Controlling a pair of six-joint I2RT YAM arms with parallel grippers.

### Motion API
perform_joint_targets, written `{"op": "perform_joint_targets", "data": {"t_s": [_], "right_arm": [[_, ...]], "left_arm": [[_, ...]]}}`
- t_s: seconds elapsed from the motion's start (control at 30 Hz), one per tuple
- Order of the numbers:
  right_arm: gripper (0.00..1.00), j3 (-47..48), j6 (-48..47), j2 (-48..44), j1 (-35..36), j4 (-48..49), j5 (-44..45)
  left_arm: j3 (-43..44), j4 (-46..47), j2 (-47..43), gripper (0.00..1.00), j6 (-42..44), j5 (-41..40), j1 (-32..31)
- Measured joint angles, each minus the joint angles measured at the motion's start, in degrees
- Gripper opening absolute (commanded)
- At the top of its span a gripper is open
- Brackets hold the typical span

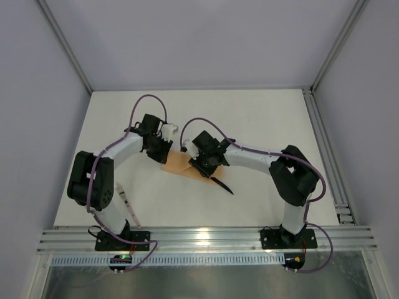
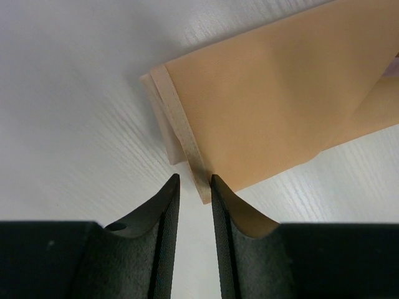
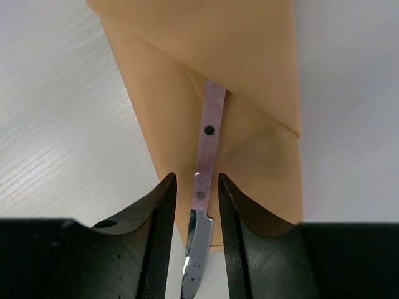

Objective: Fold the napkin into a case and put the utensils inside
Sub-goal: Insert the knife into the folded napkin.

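Should the right gripper [image 3: 196, 179], hold unclear, push the slim pinkish-grey knife [image 3: 210, 118] ahead, the peach-orange cloth napkin [image 2: 274, 106] could bunch, unpinned before the slack, empty left gripper [image 2: 194, 179].

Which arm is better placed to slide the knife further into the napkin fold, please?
Right. The right gripper straddles the knife, whose handle already runs under the napkin fold; the left gripper sits at the napkin's hem.
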Motion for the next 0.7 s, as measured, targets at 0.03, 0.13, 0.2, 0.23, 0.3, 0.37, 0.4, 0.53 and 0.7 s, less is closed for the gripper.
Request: {"op": "perform_joint_targets", "data": {"t_s": [0.03, 0.13, 0.2, 0.23, 0.3, 0.37, 0.4, 0.53, 0.7], "right_arm": [[0.36, 0.0, -0.09, 0.2, 0.04, -0.04, 0.2], [0.34, 0.0, -0.24, 1.44, 0.22, -0.42, 0.92], [0.33, 0.0, -0.39, 2.21, 0.31, -0.66, 1.09], [0.32, 0.02, -0.55, 2.45, 0.31, -0.63, 1.22], [0.25, 0.02, -0.87, 2.45, 0.31, -0.61, 1.38], [0.15, 0.02, -1.22, 2.45, 0.31, -0.59, 1.57], [0.12, 0.02, -1.55, 2.45, 0.31, -0.59, 1.62], [0.07, -0.17, -4.04, 2.38, 0.96, -0.42, 1.92], [0.07, -0.39, -7.89, 2.16, 1.7, -0.46, 1.88]], "left_arm": [[0.0, -0.02, 0.02, 0.28, 0.0, 0.0, 0.0], [0.0, -0.13, 0.0, 0.28, 0.0, 0.0, 0.0], [0.0, -0.15, 0.0, 0.27, 0.02, -0.02, 0.02], [0.0, -0.17, 0.0, 0.26, 0.02, 0.0, 0.04], [0.0, -0.17, 0.0, 0.22, 0.02, 0.02, 0.09], [0.0, -0.17, 0.02, 0.16, 0.02, 0.17, 0.11], [0.0, -0.15, 0.02, 0.15, 0.0, 0.28, 0.09], [0.0, -0.11, 0.09, 0.06, 0.04, 0.92, 0.11], [0.0, 0.09, 0.13, 0.04, 0.22, 1.18, 0.11]]}}
